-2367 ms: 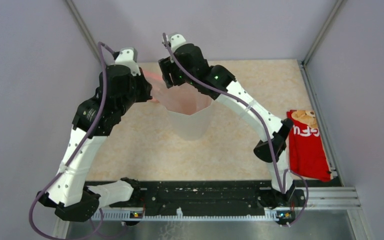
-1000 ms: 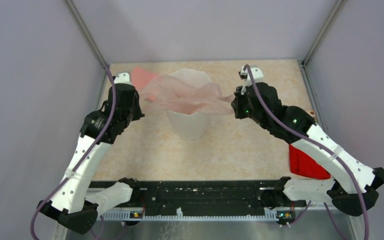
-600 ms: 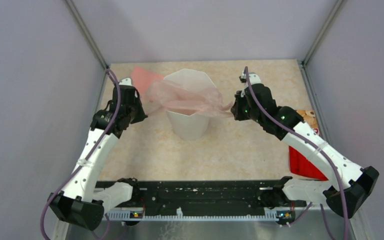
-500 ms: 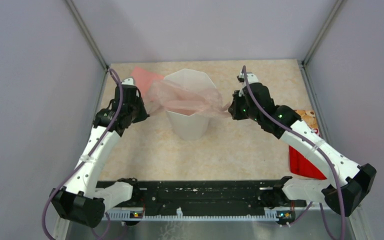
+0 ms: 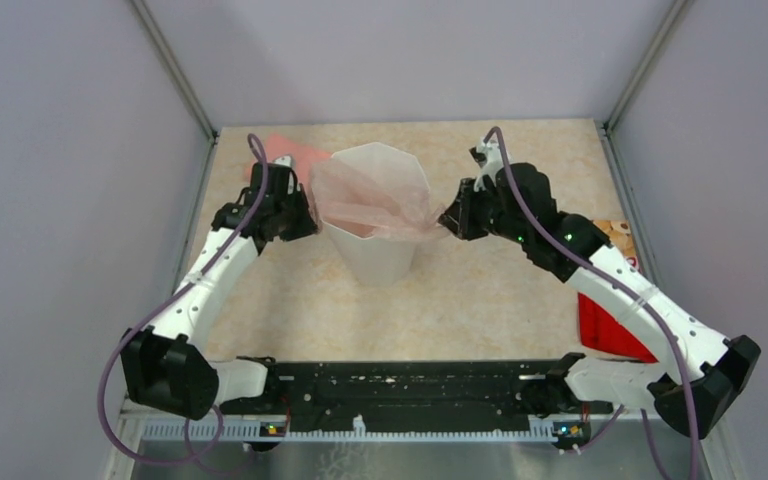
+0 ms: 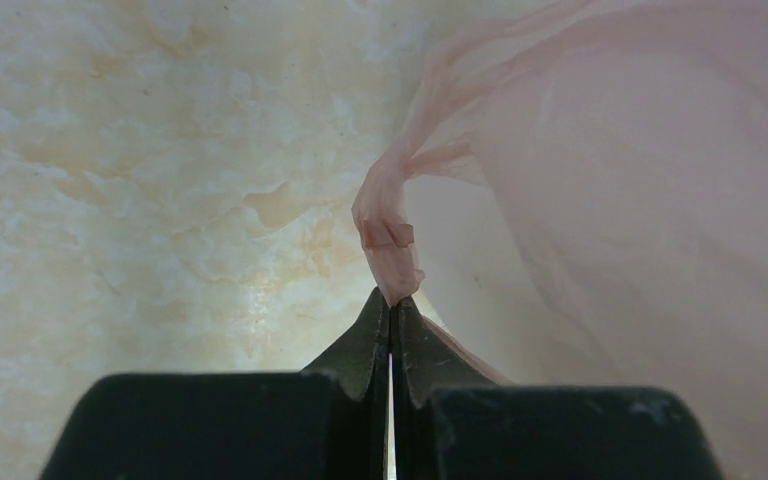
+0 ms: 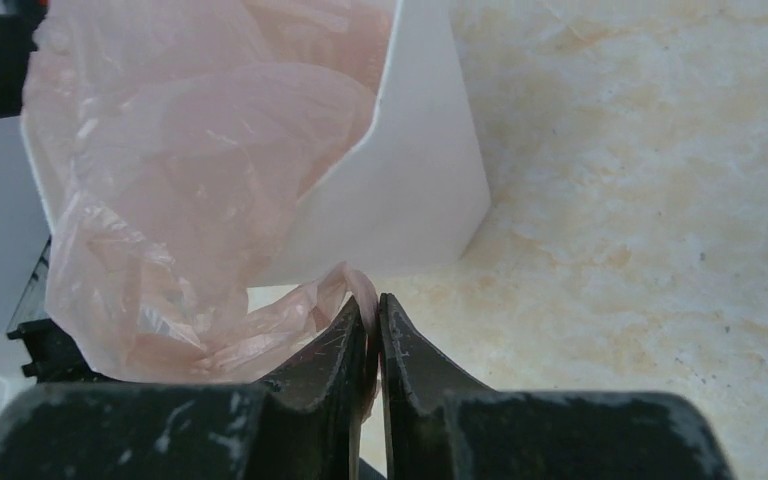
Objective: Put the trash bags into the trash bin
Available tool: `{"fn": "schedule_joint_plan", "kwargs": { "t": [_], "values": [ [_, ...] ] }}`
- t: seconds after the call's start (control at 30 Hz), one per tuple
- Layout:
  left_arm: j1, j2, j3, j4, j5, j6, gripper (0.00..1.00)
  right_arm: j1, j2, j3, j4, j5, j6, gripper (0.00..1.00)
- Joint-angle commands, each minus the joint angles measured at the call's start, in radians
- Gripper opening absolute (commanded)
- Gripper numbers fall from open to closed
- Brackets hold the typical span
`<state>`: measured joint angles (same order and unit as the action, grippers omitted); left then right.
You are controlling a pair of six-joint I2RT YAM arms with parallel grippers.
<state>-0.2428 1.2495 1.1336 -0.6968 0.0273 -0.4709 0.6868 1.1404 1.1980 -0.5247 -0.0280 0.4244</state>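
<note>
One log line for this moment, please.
left end effector: shut on bag corner | right end effector: shut on bag edge | bag: spread over bin mouth

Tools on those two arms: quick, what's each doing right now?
Left tool: closed, pinching the pink trash bag by its twisted corner.
Right tool: closed, pinching the same bag's opposite edge.

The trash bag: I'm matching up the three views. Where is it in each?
Top external: trash bag draped over the trash bin, centre.
Left wrist: trash bag fills the right side.
Right wrist: trash bag upper left, spilling over trash bin.
Shared landmark: marbled tabletop.
</note>
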Motion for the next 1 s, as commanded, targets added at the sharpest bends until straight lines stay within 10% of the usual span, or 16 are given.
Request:
{"fn": "schedule_joint_plan", "kwargs": {
  "t": [0.0,0.53,0.77,0.97],
  "values": [
    [0.000,0.031,-0.017,0.053,0.060,-0.001,0.00,0.046,-0.030,-0.014,0.086,-0.051,0.027,0.12],
    [-0.004,-0.043,0.065,-0.010,-0.017,0.023,0.00,0.060,-0.044,-0.274,0.200,0.162,0.003,0.01],
    [-0.004,-0.081,0.060,0.000,0.001,0.040,0.00,0.061,-0.109,-0.112,0.088,0.186,-0.060,0.52],
    [-0.004,-0.098,0.067,-0.003,0.011,0.056,0.00,0.063,-0.153,0.013,-0.007,0.195,-0.118,0.71]
  ]
}}
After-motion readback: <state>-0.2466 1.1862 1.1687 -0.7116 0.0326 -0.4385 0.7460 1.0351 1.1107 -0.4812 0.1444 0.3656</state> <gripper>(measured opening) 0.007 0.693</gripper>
